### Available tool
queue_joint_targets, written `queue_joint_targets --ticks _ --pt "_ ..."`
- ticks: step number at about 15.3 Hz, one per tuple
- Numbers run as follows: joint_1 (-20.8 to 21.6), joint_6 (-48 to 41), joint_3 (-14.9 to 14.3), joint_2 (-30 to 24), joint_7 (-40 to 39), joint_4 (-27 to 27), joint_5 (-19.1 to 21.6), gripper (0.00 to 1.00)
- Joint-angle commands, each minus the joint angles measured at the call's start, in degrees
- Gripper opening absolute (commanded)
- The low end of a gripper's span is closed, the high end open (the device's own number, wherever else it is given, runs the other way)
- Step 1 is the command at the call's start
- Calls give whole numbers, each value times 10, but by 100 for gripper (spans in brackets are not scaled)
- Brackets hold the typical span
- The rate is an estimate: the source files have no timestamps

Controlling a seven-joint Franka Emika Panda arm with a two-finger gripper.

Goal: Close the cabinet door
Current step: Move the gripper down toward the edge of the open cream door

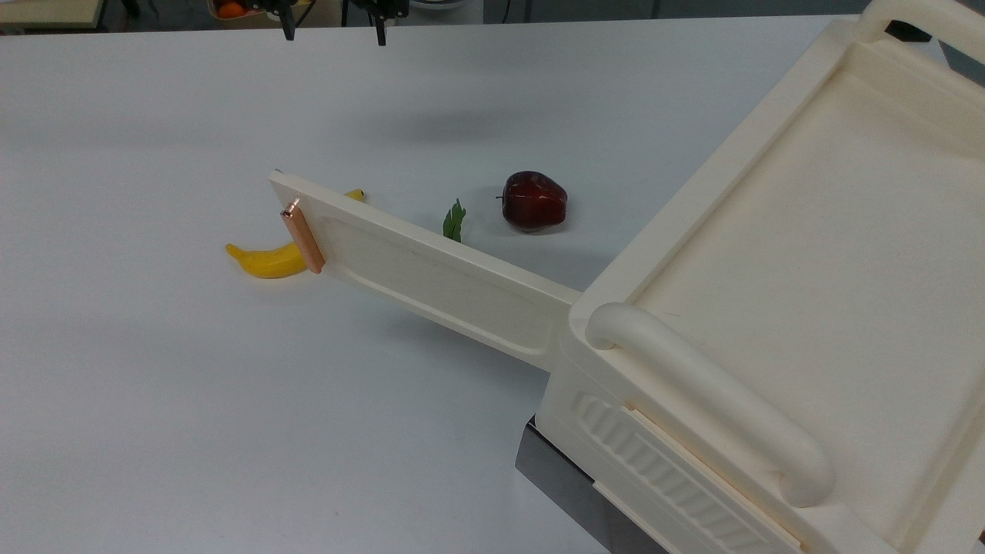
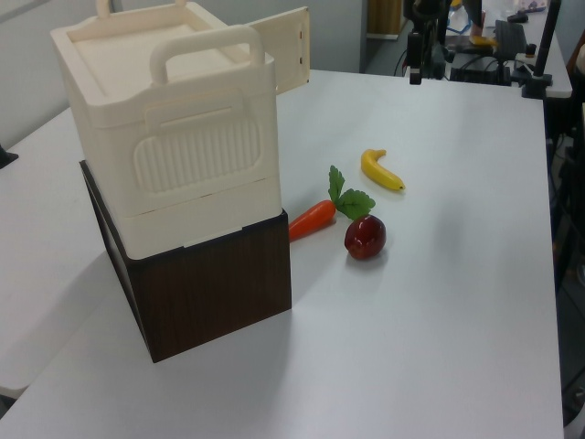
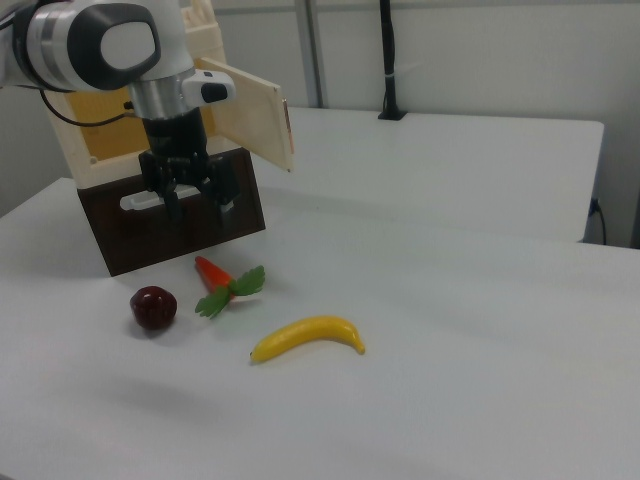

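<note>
The cabinet [image 1: 808, 254] is a cream-white plastic unit w/ recessed tray top, thick rounded handle bars and a ribbed front panel. It sits on a dark wood-grain box [image 2: 215, 288] on the white table [image 1: 231, 431].

The cabinet door [image 1: 431, 277] stands swung wide open, hinged at the cabinet's corner, projecting out over the table toward the top view's left. Its copper bar handle [image 1: 302, 237] sits near the free end. In the left view the door shows behind the cabinet, upper right of it. In the right view it angles out toward the right view's right.

The gripper [image 3: 197, 200] hangs above the table, well apart from the door, fingers spread, holding nothing. In the right view it appears in front of the dark box. In the top view its fingertips hang in at the top edge.

Table items: banana [image 1: 269, 260], partly behind the door's free end in the top view; red apple [image 1: 534, 201]; carrot [image 2: 313, 218] w/ green leaves, just beside the apple.

No readable brands, labels or writing.
</note>
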Motion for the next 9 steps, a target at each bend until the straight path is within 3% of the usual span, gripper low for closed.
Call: queue_joint_targets --ticks 1,8,9 --pt "-4 7 0 -5 -9 -12 -4 100" --pt "-6 10 0 2 -13 -4 -3 100" --pt "-6 10 -1 2 -14 -4 -3 86"
